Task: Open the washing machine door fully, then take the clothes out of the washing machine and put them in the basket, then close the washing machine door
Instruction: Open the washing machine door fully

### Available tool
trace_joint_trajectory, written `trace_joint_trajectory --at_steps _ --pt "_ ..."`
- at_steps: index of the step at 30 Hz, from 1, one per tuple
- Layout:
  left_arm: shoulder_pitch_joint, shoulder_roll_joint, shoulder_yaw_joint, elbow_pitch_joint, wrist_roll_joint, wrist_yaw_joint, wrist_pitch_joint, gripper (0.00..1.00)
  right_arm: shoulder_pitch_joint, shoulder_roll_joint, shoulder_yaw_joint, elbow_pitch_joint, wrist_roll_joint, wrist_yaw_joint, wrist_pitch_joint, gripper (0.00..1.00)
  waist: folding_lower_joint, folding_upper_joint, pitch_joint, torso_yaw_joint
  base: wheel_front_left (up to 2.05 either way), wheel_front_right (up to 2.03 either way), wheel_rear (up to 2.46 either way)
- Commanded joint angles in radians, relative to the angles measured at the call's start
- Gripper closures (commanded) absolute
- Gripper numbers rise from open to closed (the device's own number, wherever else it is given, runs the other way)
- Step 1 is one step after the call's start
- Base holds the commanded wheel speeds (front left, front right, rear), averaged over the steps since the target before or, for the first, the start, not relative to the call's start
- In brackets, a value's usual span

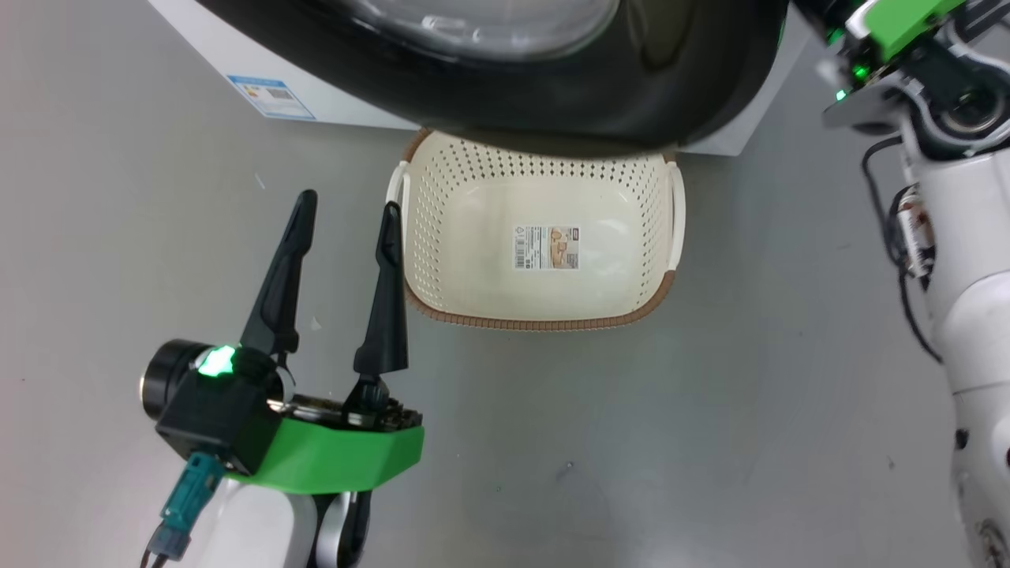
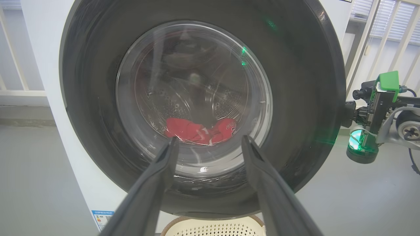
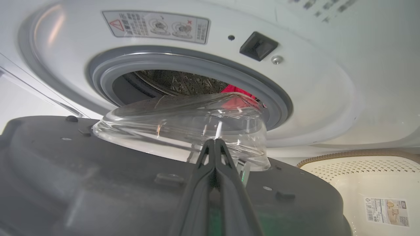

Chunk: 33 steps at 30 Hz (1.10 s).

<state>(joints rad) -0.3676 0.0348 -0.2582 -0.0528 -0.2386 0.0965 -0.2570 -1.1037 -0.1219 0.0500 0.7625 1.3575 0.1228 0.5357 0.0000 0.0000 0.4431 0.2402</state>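
Observation:
The washing machine door [image 1: 489, 95], black-rimmed with a clear glass bowl [image 3: 180, 127], stands partly open above the basket [image 1: 536, 323]. Red clothes [image 2: 197, 131] lie in the drum, seen through the glass and through the grey-ringed opening [image 3: 234, 90] of the washing machine [image 3: 311, 98]. My right gripper [image 3: 213, 141] is shut, empty, behind the door, its tips at the foot of the glass bowl on the door's inner face [image 3: 98, 183]. My left gripper [image 1: 349, 201] is open and empty, low to the left of the basket, its fingers [image 2: 157, 177] pointing at the door's outer side.
The cream basket holds nothing but its paper sticker [image 1: 547, 248]. The right arm's wrist [image 2: 377, 108] reaches round the door's right edge. Grey floor [image 1: 631, 442] lies around the basket. A white railing [image 2: 387, 39] stands behind the machine on the right.

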Motion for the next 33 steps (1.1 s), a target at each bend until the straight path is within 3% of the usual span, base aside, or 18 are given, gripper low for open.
trace_joint_trajectory --at_steps 1,33 --pt "0.012 0.015 0.036 -0.019 0.009 0.001 -0.005 0.0 0.02 0.058 0.032 -0.038 0.012 0.008 0.017 1.0 0.0 0.0 -0.01 0.002 0.0 0.0 0.0" --pt "0.145 0.017 0.082 0.067 0.004 0.003 -0.005 0.0 0.372 0.07 0.102 -0.165 0.122 0.008 0.062 1.0 0.0 0.0 -0.266 0.061 0.0 0.0 0.0"
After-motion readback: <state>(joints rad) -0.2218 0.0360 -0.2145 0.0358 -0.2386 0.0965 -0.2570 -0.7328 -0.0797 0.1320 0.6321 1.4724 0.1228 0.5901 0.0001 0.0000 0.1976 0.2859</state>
